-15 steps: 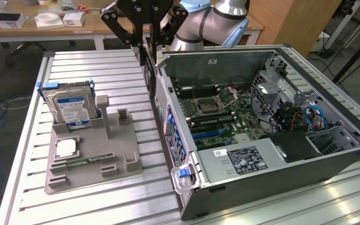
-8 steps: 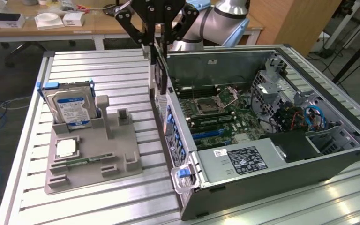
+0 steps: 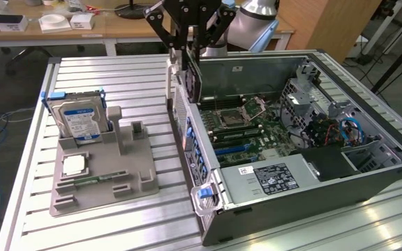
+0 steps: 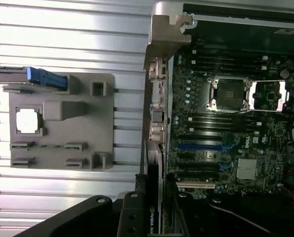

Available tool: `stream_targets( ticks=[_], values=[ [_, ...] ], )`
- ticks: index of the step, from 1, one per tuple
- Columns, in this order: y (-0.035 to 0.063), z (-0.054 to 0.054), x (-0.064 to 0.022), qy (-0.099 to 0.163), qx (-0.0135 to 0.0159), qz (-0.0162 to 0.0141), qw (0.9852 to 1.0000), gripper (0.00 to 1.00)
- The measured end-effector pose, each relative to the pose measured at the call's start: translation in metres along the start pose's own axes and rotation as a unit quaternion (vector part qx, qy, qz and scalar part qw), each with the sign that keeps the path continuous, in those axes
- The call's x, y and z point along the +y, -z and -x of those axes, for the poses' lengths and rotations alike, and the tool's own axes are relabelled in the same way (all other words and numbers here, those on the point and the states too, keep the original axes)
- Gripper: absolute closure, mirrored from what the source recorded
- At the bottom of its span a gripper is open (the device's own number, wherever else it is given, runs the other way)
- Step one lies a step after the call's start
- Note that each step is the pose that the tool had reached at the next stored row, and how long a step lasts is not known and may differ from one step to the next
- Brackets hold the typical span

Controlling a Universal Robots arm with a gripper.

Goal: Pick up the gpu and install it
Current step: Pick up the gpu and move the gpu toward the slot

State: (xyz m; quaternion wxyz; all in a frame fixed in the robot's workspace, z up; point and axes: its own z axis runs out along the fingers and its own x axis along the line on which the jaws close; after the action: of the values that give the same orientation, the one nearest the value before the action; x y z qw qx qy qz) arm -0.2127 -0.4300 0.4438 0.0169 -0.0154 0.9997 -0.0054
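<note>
Worktop (image 3: pixel 117 73): carries a part holder (image 3: pixel 127 172) toward the exterior view's left and an open computer case (image 3: pixel 313 209) toward its right, near each other but apart.
Part holder: hard drive (image 3: pixel 79 123) upright in the rear slot; CPU chip (image 3: pixel 74 166) flat in a recess in front of the drive.
Computer case: motherboard (image 3: pixel 250 130) on its floor, power supply (image 3: pixel 264 178) at the near end.
Gpu (image 3: pixel 191 81): on edge, gripped by the tool (image 3: pixel 189 52), above the case wall facing the holder.

The arm (image 3: pixel 253 21) points downward (fingers (image 3: pixel 199 44) clamped partway).
</note>
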Motion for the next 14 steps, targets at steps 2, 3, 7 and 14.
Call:
stream_targets(
  ticks=[2, 3, 7, 14],
  values=[
    [-0.0002, 0.008, 0.0017, 0.001, 0.0, 0.0, 1.0, 0.74],
    [-0.0004, 0.013, 0.0026, 0.001, 0.0, 0.0, 1.0, 0.74],
    [-0.0006, 0.019, 0.0035, 0.003, 0.0, 0.0, 1.0, 0.74],
    [-0.0009, 0.025, 0.0044, 0.007, -0.0001, 0.0002, 1.0, 0.74]
  ],
)
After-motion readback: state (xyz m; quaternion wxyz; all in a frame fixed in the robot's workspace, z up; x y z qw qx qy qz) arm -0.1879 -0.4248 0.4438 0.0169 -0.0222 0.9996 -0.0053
